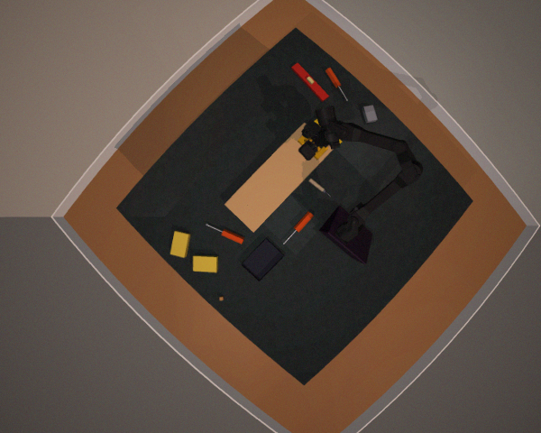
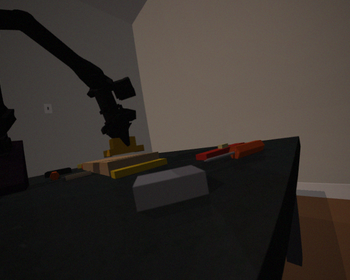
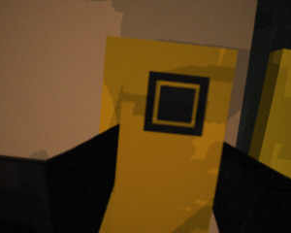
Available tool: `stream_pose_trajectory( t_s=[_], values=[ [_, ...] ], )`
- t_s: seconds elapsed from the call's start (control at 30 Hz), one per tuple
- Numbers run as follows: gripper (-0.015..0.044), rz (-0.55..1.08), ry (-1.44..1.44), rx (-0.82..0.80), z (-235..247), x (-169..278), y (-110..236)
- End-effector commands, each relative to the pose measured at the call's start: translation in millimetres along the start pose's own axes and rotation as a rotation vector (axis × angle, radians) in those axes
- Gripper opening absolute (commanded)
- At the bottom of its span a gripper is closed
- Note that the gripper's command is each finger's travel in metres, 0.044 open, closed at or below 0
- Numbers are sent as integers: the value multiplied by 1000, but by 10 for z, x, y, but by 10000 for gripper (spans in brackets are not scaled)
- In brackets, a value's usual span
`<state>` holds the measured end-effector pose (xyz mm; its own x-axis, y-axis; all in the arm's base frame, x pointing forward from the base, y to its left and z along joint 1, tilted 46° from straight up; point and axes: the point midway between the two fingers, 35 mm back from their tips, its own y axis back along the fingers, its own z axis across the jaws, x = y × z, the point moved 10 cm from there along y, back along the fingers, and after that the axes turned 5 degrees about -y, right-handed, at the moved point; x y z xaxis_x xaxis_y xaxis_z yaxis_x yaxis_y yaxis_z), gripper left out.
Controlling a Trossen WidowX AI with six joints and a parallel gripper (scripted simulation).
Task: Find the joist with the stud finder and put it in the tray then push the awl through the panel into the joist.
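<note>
Pinching the yellow stud finder (image 3: 170,146), the gripper (image 2: 121,137) hung over the floor panel's (image 1: 266,186) end nr the arm; finder sat just above or on the panel, can't tell which. Awl (image 1: 318,186) lay beside the panel; tray (image 1: 262,259) close by.

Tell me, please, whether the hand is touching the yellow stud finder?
Touching. In the wrist view both dark fingers press the sides of the stud finder; the exterior view shows the hand clamped on its raised grip.
</note>
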<state>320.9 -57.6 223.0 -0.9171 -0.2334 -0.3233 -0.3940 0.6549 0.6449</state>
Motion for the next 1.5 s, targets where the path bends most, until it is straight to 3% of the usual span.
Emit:
stream_pose_trajectory(
  t_s=[0.0,0.27,1.47],
  values=[
    [0,-8,6,-5,9,8,-51],
    [0,-8,7,-4,25,38,-136],
    [0,-6,6,-10,1405,173,-133]
  ],
)
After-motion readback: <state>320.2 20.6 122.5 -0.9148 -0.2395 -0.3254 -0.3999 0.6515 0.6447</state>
